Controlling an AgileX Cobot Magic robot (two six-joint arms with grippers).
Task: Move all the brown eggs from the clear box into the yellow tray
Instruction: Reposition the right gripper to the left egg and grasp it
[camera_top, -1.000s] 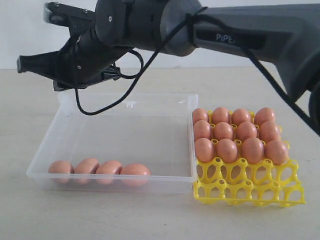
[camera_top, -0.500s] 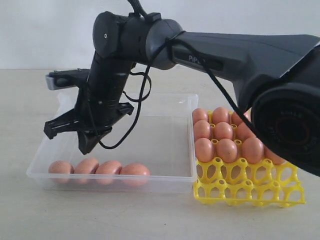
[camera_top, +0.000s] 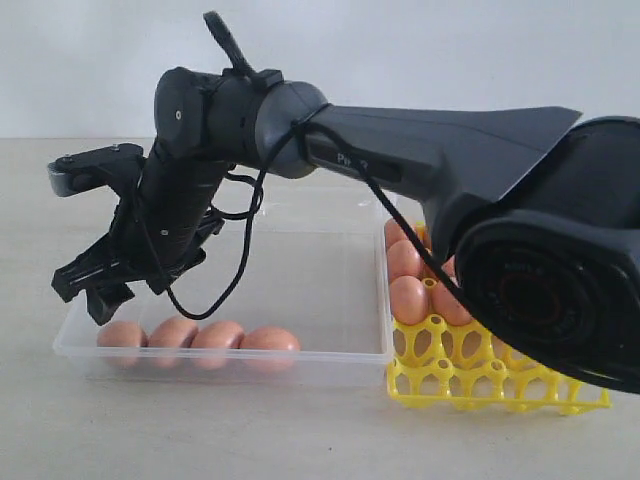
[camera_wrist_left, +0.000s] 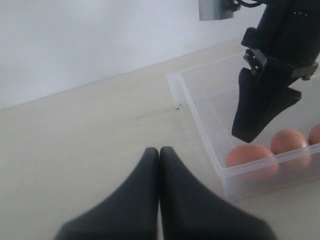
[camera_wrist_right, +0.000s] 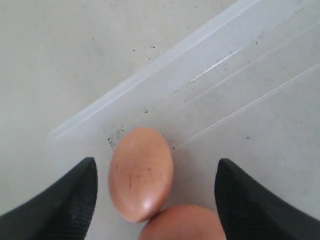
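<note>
Pale bench (camera_top: 30, 420) and a blank wall (camera_top: 400, 50) frame the scene. Farthest left, the left hand (camera_wrist_left: 159, 151) is closed over bare bench outside the clear box (camera_top: 300, 280). The right hand (camera_top: 88, 293), reaching across, hangs open directly above the leftmost brown egg (camera_top: 122, 335) of four lying in a row along the box's front wall. That egg lies below the gap between its fingers, long axis crossing the line between them, so a straight drop should bracket its narrow width; its neighbour (camera_top: 173, 333) touches one end. The yellow tray (camera_top: 470, 375) stands just beside the box, rightmost.
</note>
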